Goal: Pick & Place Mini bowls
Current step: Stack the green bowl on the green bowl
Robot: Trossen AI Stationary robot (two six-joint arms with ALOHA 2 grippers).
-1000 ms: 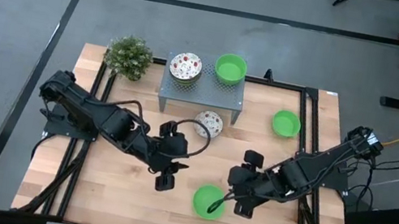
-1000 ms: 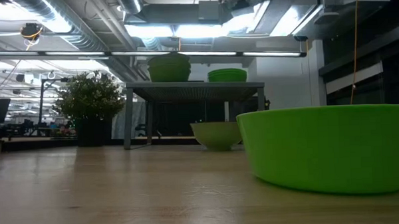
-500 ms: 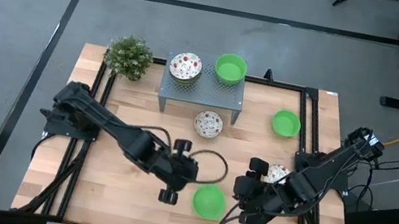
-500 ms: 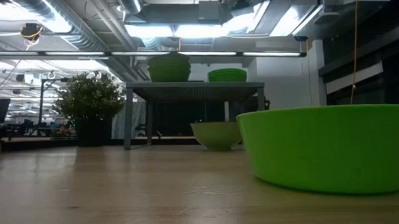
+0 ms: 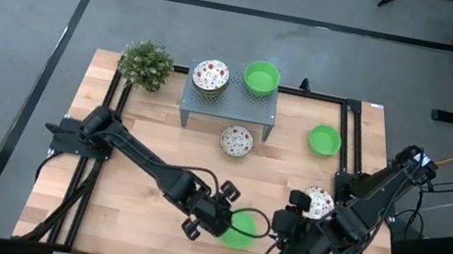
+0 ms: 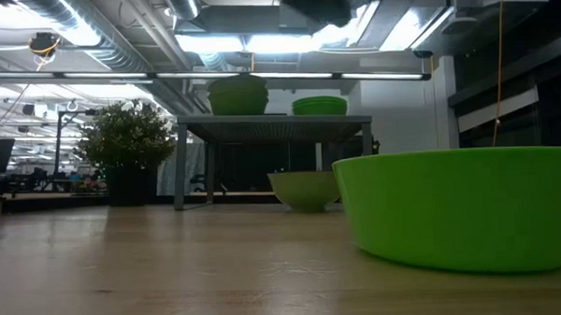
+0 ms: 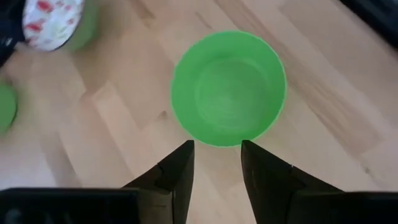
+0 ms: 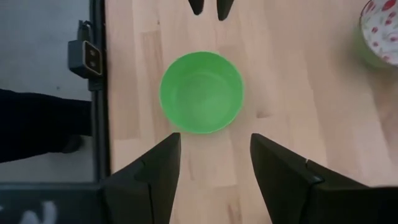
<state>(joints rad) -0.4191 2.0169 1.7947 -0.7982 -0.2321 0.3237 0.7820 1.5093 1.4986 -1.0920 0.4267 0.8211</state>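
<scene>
High view shows me both arms converging on the same green bowl [image 5: 238, 229] near the front edge of the surface [image 5: 149, 141], and that is the relation my next move hangs on. My left pincer [image 5: 212, 221] hovers well above the bowl's height, its fingers spread partway and gripping nothing; in the left wrist view the bowl [image 7: 228, 88] lies straight ahead of the fingertips, the near rim just past them and centred on the gap. My right pincer [image 5: 287, 250] is on the bowl's far side, a little farther off, spread partway and also empty; in the right wrist view the bowl [image 8: 201, 92] again lies dead ahead between the fingers but clearly apart from them. I judge the left arm the nearer one, so the grasp looks like its job. The bowl stands upright, mouth to the ceiling, and being round it has no long axis in plan, so any approach angle onto the rim should serve. A speckled bowl [image 5: 317, 200] rests just behind the right arm's wrist, close enough that I would watch for a knock. Other bowls sit well away, on and around the grey stand [image 5: 229, 104].
</scene>
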